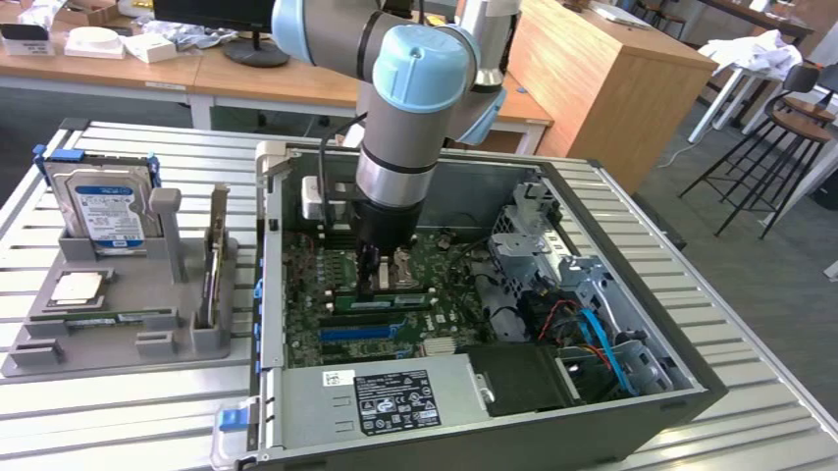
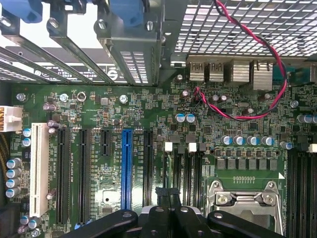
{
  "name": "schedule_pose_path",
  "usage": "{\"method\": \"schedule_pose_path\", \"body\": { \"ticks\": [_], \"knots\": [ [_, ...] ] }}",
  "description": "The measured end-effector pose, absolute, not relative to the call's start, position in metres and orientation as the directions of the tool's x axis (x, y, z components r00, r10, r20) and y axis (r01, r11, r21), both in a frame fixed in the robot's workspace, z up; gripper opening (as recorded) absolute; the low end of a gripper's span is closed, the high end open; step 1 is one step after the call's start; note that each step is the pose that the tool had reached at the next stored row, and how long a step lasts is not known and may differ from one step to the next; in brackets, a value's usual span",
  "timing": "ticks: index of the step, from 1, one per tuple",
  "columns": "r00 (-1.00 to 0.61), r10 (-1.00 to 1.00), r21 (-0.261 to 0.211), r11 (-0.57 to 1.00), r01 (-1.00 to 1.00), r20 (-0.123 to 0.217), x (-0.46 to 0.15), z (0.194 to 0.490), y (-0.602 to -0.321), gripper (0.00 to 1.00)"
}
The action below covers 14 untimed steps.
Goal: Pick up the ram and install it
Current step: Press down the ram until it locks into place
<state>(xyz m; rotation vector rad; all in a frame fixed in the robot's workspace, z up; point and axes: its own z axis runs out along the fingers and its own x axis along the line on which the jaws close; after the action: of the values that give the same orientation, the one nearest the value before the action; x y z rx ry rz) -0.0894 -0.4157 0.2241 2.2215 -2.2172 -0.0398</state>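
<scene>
The ram (image 1: 381,300) is a slim green stick with dark chips. It lies along the black memory slots of the motherboard (image 1: 314,294) inside the open computer case. My gripper (image 1: 377,283) reaches down into the case and stands directly over the ram's middle. In the wrist view my gripper (image 2: 168,192) is shut, its black fingertips (image 2: 160,191) pressed together over the memory slots (image 2: 179,171). Nothing shows between the fingers. I cannot tell whether the tips touch the ram.
A grey holder (image 1: 39,348) at the exterior view's left carries a second green stick (image 1: 112,316), an upright card (image 1: 214,260) and a hard drive (image 1: 105,206). Inside the case are the power supply (image 1: 380,397), drive cage (image 1: 576,275), cables, a blue slot (image 2: 126,168) and the CPU socket (image 2: 245,203).
</scene>
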Motion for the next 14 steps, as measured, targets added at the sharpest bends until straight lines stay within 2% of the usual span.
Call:
{"method": "schedule_pose_path", "body": {
  "ticks": [14],
  "knots": [
    [0.002, -1.000, 0.016, -0.002, -1.000, -0.017, -0.0896, 0.2227, -0.4157, 0.10]
  ]
}}
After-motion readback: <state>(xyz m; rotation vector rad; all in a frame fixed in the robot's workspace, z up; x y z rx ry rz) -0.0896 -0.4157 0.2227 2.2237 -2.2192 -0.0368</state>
